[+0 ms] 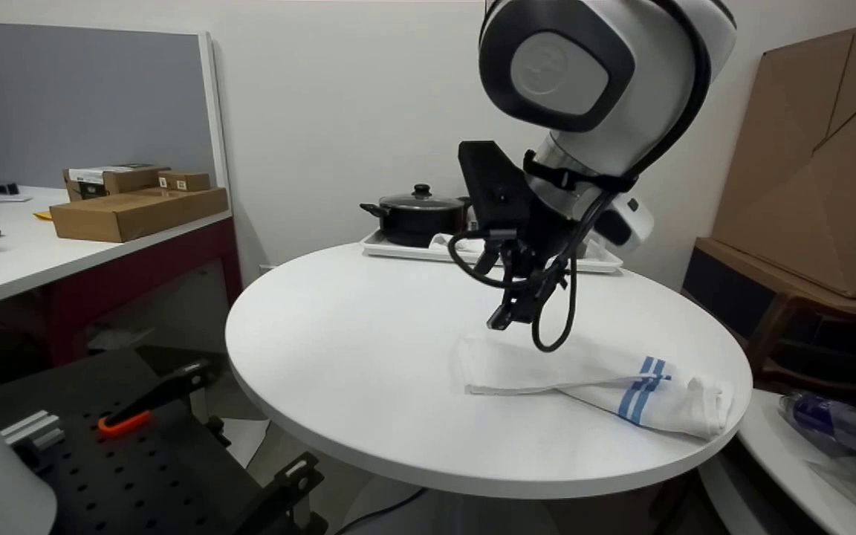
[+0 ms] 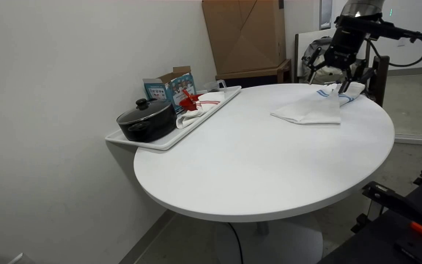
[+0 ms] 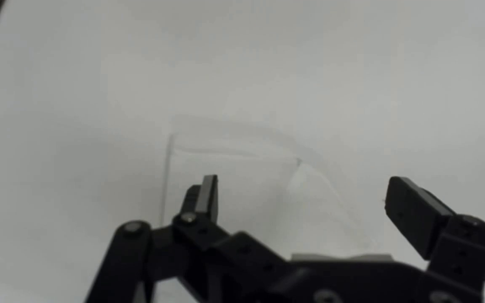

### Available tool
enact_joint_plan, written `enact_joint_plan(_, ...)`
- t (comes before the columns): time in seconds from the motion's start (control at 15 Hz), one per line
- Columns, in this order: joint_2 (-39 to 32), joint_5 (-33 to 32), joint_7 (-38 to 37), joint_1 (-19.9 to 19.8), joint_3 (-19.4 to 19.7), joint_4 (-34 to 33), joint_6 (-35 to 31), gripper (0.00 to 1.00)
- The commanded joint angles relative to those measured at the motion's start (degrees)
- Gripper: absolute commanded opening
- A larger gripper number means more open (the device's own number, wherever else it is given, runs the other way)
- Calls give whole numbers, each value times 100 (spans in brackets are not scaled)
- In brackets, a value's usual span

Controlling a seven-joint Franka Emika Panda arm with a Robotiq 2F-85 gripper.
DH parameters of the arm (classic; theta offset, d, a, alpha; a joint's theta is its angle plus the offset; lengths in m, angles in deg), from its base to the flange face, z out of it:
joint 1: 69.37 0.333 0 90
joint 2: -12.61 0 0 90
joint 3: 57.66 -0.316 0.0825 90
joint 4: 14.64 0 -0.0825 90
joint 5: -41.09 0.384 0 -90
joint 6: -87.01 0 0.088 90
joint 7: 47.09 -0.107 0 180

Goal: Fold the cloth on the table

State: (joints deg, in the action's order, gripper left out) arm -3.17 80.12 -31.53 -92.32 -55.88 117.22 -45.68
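The white cloth (image 1: 532,370) with blue stripes lies on the round white table (image 1: 346,349), toward its right side in both exterior views (image 2: 310,109). A layer is folded over at an angle, with the blue-striped end bunched near the table edge. My gripper (image 1: 519,306) is above the cloth in an exterior view, pointing down. In an exterior view it shows spread fingers (image 2: 327,83) in front of the striped end. In the wrist view the fingers (image 3: 302,189) are wide apart with nothing between them. The cloth's folded layer (image 3: 242,185) shows beneath, apart from the fingers; its stripes are out of that view.
A long white tray (image 2: 176,138) sits at the table's edge by the wall. It holds a black lidded pot (image 2: 147,123), a blue box (image 2: 183,88), a red item and a red-striped cloth (image 2: 209,104). A large cardboard box (image 1: 822,163) stands beyond the table.
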Motion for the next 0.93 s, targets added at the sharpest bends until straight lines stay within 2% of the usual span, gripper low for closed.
enact_joint_plan(0.0, 158, 163, 212, 201, 364, 602, -308, 100)
enact_joint_plan(0.33, 52, 186, 174, 310, 460, 909, -958, 100)
enact_joint_plan(0.87, -205, 302, 259, 545, 146, 980, -2126, 100)
